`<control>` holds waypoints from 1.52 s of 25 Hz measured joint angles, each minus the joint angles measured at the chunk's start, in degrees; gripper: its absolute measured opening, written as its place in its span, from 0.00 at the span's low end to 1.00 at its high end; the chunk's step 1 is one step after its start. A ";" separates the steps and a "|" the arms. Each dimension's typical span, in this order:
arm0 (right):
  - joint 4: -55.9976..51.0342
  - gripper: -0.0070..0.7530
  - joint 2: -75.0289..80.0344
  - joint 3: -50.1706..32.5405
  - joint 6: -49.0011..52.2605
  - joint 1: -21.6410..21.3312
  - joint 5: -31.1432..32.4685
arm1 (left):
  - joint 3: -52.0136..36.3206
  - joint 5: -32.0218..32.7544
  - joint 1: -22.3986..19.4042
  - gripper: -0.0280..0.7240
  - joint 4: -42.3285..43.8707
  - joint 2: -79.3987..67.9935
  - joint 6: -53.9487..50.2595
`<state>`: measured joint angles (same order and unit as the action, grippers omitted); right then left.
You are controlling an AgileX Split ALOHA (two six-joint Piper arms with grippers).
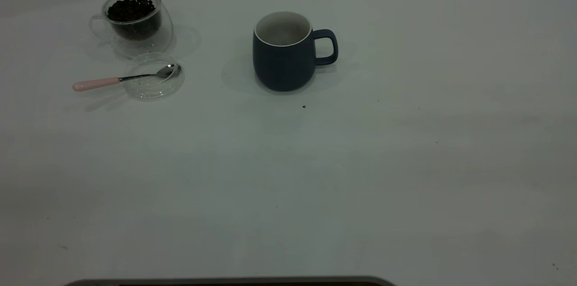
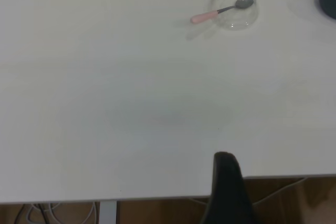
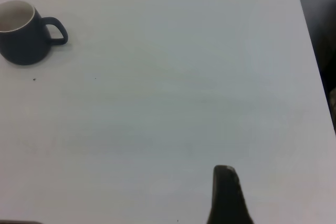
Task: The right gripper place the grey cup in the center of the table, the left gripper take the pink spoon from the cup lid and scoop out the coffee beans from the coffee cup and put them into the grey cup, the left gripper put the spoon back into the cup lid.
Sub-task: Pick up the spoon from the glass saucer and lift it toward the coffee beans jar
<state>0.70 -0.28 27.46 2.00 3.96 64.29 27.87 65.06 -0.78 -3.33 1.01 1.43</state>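
Observation:
The grey cup (image 1: 284,60) stands upright and empty at the back middle of the table, handle to the right; it also shows in the right wrist view (image 3: 21,40). A glass coffee cup (image 1: 133,17) filled with dark coffee beans stands at the back left. In front of it lies the clear cup lid (image 1: 153,83) with the pink-handled spoon (image 1: 117,80) resting in it, bowl on the lid, handle pointing left. The left gripper (image 2: 227,158) hangs open over the table's near edge, far from the spoon (image 2: 215,13). The right gripper (image 3: 224,170) is open and far from the cup.
A single dark speck (image 1: 304,106) lies on the white table (image 1: 315,177) just in front of the grey cup. Neither arm shows in the exterior view. A dark edge (image 1: 225,281) runs along the bottom of that view.

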 joint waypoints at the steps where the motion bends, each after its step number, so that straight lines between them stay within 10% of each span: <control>1: 0.00 0.71 0.00 0.00 0.00 0.00 0.00 | 0.00 0.00 0.00 0.81 0.00 0.00 0.05; 19: 0.00 0.71 0.00 0.00 -0.05 0.00 0.00 | 1.85 -2.86 0.00 0.74 -0.94 -1.78 -0.79; 38: 0.00 0.71 0.00 0.00 -0.12 0.00 0.00 | 17.11 -21.60 -7.14 0.72 15.82 -60.56 -27.87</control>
<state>0.70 -0.28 27.46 1.88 3.96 64.29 44.98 43.46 -7.92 12.49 -59.55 -26.44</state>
